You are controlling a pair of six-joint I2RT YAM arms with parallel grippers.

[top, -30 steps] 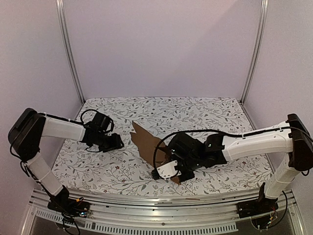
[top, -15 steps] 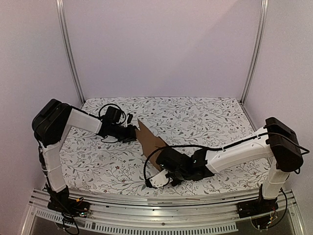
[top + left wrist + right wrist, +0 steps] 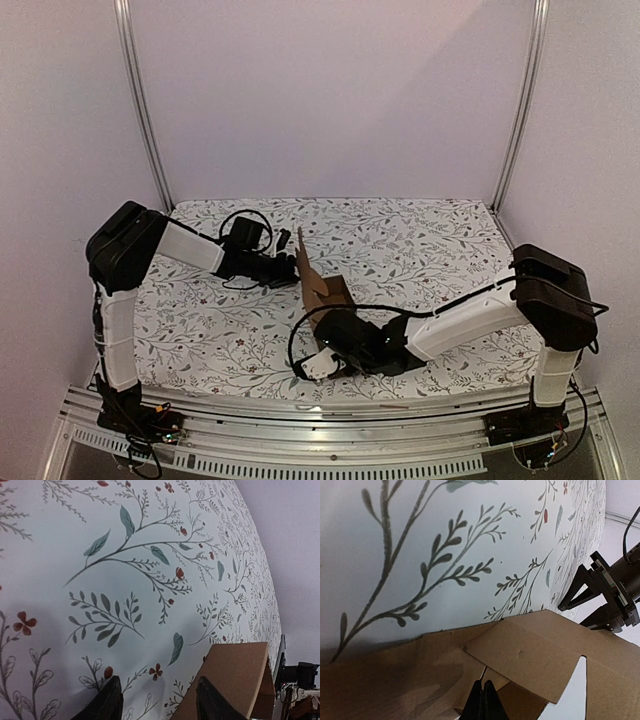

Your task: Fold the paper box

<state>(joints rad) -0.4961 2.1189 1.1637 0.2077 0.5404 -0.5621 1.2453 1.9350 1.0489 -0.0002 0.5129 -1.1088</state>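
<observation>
The right gripper has its fingers pressed tightly together, low on the paper box. A thin cardboard edge seems to run between the tips, so I judge that it is pinching a panel at the sheet's near edge.

From that pinch the brown die-cut sheet stands up off the floral tablecloth. In the top view one panel is nearly upright and a shorter one bends away to the right. In the right wrist view a flap with a notch cut into it overlaps the base.

The left gripper faces the sheet from the left with its fingers spread. A flap's corner sits just behind one finger and partly in the gap, but nothing is clamped.

The box lies a little left of the table's centre, between the two grippers. It touches the right one and is just beside the left.

This looks like an early step: the first walls are being raised and no cube has formed yet. The next move calls for the left gripper to close on or press the upright flap along its crease while the right one anchors the base. It should go gently, so the sheet neither slips from the pinch nor bends off the score line.
</observation>
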